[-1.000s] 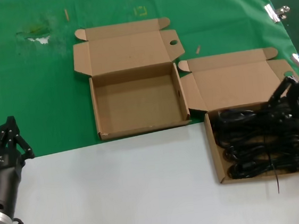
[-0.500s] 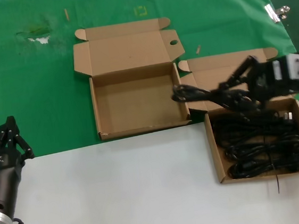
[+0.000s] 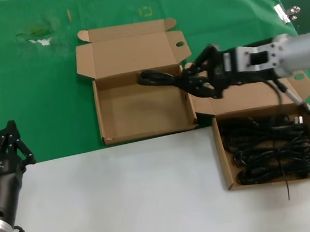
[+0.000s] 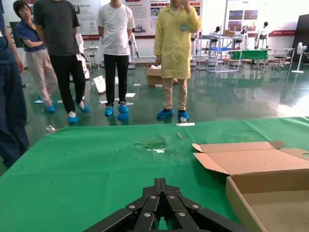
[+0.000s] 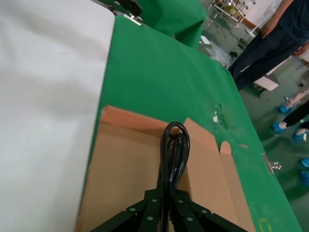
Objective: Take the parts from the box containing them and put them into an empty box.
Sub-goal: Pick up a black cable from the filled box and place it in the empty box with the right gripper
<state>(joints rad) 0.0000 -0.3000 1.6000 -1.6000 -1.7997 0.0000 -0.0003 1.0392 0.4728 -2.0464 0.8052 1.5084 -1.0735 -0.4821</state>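
The box with the parts sits at the right, its tray full of bundled black cables. The empty box, with a round hole in its lid ear, lies to its left. My right gripper is shut on one black cable bundle and holds it above the empty box's right wall. In the right wrist view the cable loop sticks out past the gripper over the box floor. My left gripper is shut and parked at the near left.
A green cloth covers the far half of the table, a white surface the near half. Metal clips hold the cloth at the far right edge. People stand beyond the table in the left wrist view.
My right gripper lifted a cable bundle out of the full box and carried it left, from over that tray to above the empty box. The left arm has not moved.
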